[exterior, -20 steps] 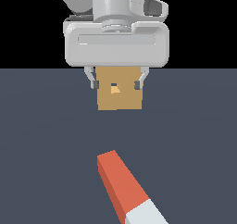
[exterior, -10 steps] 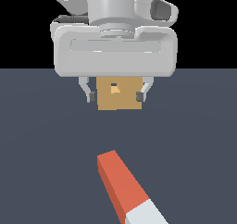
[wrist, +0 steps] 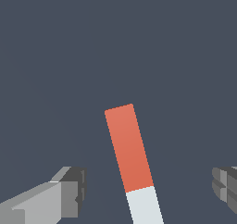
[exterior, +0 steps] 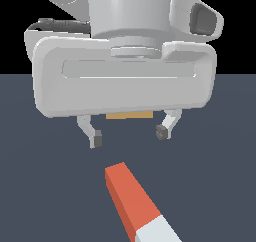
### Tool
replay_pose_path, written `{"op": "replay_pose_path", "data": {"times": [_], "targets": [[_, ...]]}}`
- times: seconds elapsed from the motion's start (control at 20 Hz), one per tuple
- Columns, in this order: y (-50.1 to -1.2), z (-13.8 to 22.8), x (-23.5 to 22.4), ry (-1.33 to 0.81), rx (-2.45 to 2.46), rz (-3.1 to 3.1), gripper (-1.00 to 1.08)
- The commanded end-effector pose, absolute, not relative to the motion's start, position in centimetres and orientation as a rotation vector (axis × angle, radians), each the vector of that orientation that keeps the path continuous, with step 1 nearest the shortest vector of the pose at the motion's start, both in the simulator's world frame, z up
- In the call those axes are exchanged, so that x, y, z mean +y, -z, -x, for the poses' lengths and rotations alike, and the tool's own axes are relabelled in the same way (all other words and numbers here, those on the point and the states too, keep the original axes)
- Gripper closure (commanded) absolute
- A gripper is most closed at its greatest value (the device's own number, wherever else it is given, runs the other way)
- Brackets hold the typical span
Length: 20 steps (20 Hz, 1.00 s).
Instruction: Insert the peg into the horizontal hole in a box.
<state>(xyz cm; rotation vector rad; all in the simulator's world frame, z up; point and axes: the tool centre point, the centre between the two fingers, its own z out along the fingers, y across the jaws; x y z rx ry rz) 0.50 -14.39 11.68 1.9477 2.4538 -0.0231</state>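
Note:
The peg (exterior: 137,207) lies flat on the dark floor near the front of the exterior view, its red-orange half toward the box and its white half running off the frame's edge. It also shows in the wrist view (wrist: 130,156). My gripper (exterior: 128,134) is open and empty, hanging above the floor just behind the peg's red end. One fingertip (wrist: 69,190) shows on each side of the peg in the wrist view. The tan box (exterior: 129,116) is almost wholly hidden behind my hand; only a thin strip shows. The hole is hidden.
The dark grey floor (exterior: 220,186) spreads all around. My large grey hand and wrist (exterior: 125,81) fill the upper middle of the exterior view and block what lies behind.
My hand has come toward the camera and the peg, growing larger in view. It now covers the box and hole, which showed between the fingers before. The peg has not moved.

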Motion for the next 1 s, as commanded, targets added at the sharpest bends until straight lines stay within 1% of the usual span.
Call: {"op": "replay_pose_path", "data": {"times": [0.0,0.5,0.95], "targets": [[-10.9,-0.9,-16.1,0.019,2.493,-1.899,-0.92],[-8.2,-3.1,-21.8,0.005,2.626,-1.720,-0.92],[-7.0,-4.5,-24.2,0.000,2.682,-1.636,-0.92]]}}
